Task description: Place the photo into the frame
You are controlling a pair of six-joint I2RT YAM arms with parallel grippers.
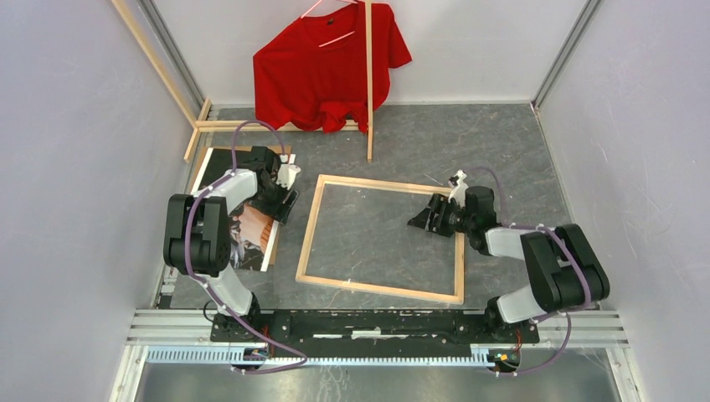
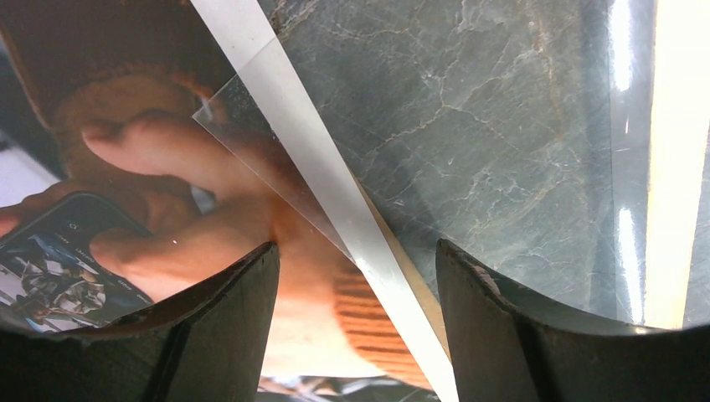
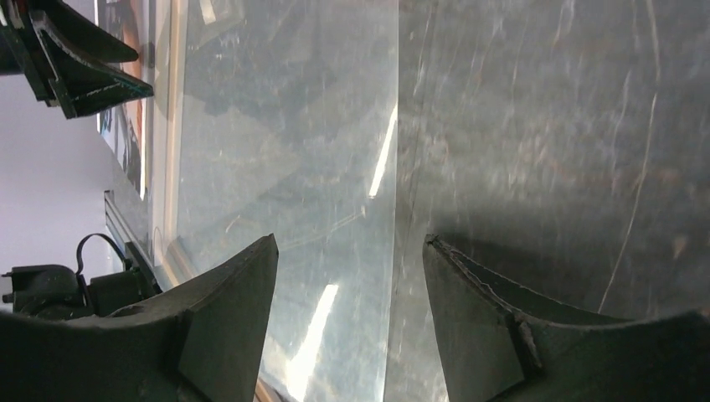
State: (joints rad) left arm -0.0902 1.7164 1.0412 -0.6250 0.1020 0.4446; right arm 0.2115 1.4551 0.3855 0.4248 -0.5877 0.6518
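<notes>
1. Left gripper (image 2: 356, 251): the jaws stood apart with nothing between the fingers. It hung low over the right-hand edge of the photo (image 2: 167, 193).
2. Directly below the left gripper, the photo's white border ran diagonally across the gap. The corner of a clear sheet (image 2: 243, 126) lay over that border.
3. The photo (image 1: 251, 234) lay face up on the surface (image 1: 502, 151), on the left and partly under the left arm. Its print showed a hand in an orange cuff holding a phone. It was outside the frame (image 1: 308, 239) and just beside the frame's left rail.
4. Right gripper (image 3: 350, 243): the jaws were likewise parted and held nothing. It was tilted down close to the surface.
5. Under the right gripper, the straight edge of the clear sheet (image 3: 285, 167) ran between the fingers. The sheet was glossy with reflections.
6. In the top view the right gripper (image 1: 423, 218) was inside the frame's opening, near the right rail. The left gripper (image 1: 283, 199) was just outside the left rail.
7. The frame lay flat at mid-surface with its pale wood face up. The grey marbled surface showed through its opening.
8. At the far wall, a red T-shirt (image 1: 326, 71) hung on a pale wooden rack (image 1: 368, 84), well apart from both grippers.
</notes>
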